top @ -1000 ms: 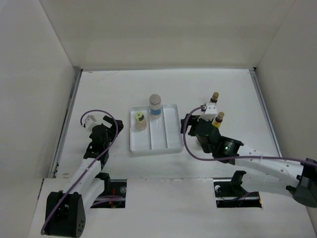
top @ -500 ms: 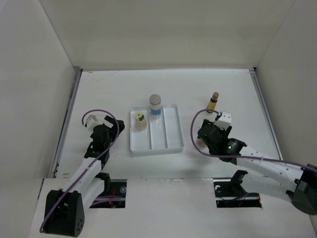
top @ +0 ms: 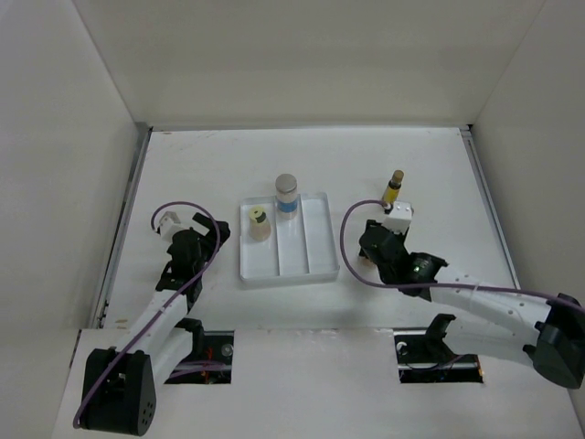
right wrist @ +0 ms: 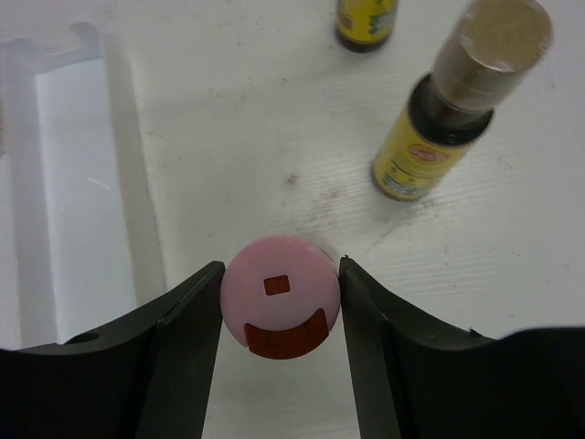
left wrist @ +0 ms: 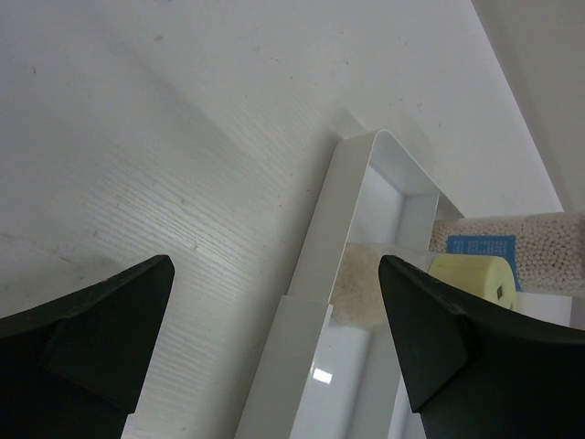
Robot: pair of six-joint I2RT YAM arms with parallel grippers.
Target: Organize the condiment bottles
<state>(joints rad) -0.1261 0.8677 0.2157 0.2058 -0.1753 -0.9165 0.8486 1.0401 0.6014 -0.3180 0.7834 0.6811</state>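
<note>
Pink plastic fills the gap in the right hand [right wrist: 280, 274]. The round pink-capped bottle [right wrist: 279, 297] stands upright on the white wood-grain counter [right wrist: 274, 137], just right of the white three-compartment tray [right wrist: 69, 183]. Both dark fingers press flush against its cap, so the hand is closed on it, no wider than the cap, and the grip looks centred.

To lift well, I judge it should rise straight up before any sideways travel. A slim amber bottle with a brown cap [right wrist: 457, 101] stands near on the far right, and a second amber bottle [right wrist: 366, 20] stands further back. A swing that way could topple them. Held by the cap alone, the body may sway, so a slow carry to the tray suits.

In the tray, a yellow-green-capped bottle [top: 259, 222] stands at the far end of the left compartment. A clear grey-lidded jar with a blue label [top: 287, 194] seems to stand at the far end of the middle one. The right compartment shows nothing in it.

The left hand [left wrist: 274, 274] hangs wide open beside the tray's left wall, holding nothing.
</note>
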